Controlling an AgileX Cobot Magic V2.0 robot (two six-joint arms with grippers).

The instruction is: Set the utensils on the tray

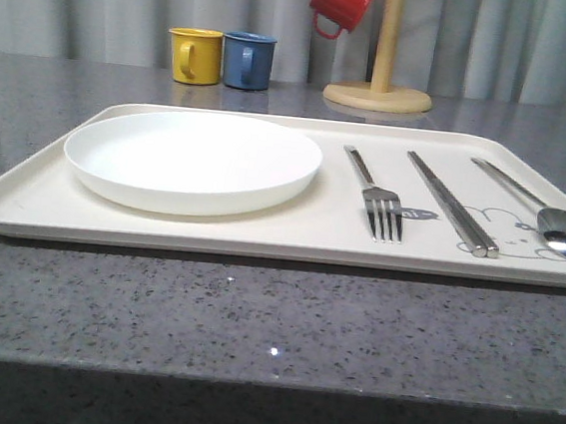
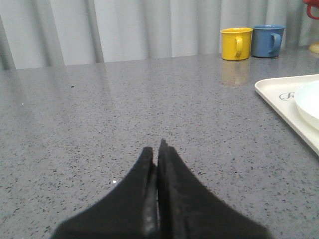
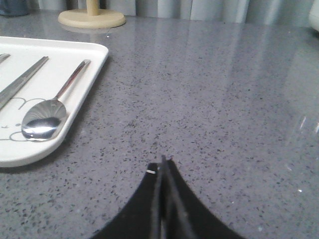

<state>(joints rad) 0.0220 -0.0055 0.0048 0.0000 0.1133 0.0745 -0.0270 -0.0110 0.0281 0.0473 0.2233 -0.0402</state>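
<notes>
The task looks finished, or as near as these views can show. The fork (image 1: 379,199), the chopsticks (image 1: 451,202) and the spoon (image 1: 542,214) all lie on the tray (image 1: 211,233), side by side on its right half, handles pointing away from the robot and working ends toward it. The plate (image 1: 193,160) takes up the tray's left half, apart from the fork. Fork sits nearest the plate, chopsticks in the middle, spoon nearest the tray's right edge. No utensil is seen on the bare table (image 1: 273,311), so nothing seems left to place; whether another piece lies somewhere out of view I cannot tell.

Both arms are clear of the work. The left gripper (image 2: 157,149) is clenched with its jaws pressed together and nothing between them; it hovers low over the grey table, with the tray's left edge and the plate off to its side, well apart. The right gripper (image 3: 163,164) is likewise closed and empty, over the table just off the tray's right edge. The spoon is the utensil nearest to it, its bowl resting inside the rim, near but not touching the fingers. In the wrist views the chopsticks lie beyond the spoon.

Yellow and blue mugs (image 1: 221,58) stand behind the tray, untouched.
</notes>
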